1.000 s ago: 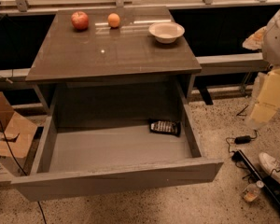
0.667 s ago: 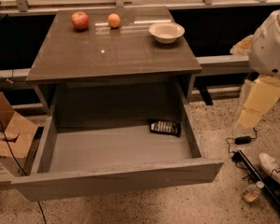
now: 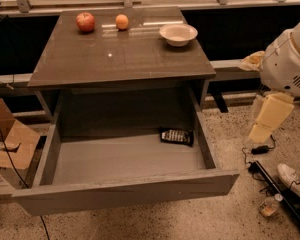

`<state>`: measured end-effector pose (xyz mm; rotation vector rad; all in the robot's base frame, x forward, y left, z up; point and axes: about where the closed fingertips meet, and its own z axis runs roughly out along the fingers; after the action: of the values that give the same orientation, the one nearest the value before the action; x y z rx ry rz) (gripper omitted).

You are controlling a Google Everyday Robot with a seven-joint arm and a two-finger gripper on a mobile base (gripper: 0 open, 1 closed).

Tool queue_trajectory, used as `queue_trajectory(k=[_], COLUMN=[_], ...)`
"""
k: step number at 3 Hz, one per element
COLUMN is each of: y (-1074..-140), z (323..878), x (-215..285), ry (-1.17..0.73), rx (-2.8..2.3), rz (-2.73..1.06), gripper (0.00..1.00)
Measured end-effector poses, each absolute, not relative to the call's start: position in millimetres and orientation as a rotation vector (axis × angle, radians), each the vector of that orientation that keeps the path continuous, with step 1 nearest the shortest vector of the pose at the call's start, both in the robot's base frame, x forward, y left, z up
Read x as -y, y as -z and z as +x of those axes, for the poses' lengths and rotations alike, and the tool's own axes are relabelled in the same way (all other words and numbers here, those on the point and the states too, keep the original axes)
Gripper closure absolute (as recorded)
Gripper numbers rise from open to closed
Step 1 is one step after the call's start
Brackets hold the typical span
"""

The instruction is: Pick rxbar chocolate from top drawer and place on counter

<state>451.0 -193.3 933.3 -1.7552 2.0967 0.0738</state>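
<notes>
The rxbar chocolate (image 3: 176, 136), a flat black wrapper with white print, lies on the floor of the top drawer (image 3: 125, 194) at its back right. The drawer is pulled fully out below the counter (image 3: 121, 51). My arm's white joint (image 3: 289, 64) hangs at the right edge of the view. Below it the pale cream gripper (image 3: 262, 126) points down, outside the drawer to the right of its side wall and above the floor. It holds nothing that I can see.
On the counter stand a red apple (image 3: 85, 21), an orange (image 3: 122, 21) and a white bowl (image 3: 178, 34). A cardboard box (image 3: 10, 149) sits left of the drawer. Cables, a black bar (image 3: 277, 191) and a shoe (image 3: 292, 179) lie on the floor at right.
My arm has moved left and further into view from the right edge, bringing the cream gripper closer to the drawer's right side. The bar and the drawer have not moved.
</notes>
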Motion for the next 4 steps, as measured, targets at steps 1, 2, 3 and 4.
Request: queue_trajectory(k=[1,2,3,4], y=[-908,-870,-828,-811], z=[465,484,513,540], x=[171,153,147,136], ry=[-0.079,-0.086,-0.146,-0.273], rx=[-2.106,-2.077,-2.030,-1.985], rz=[-1.807,-1.878,-1.896,-1.872], gripper=[0.00,0.00,0.00,0.00])
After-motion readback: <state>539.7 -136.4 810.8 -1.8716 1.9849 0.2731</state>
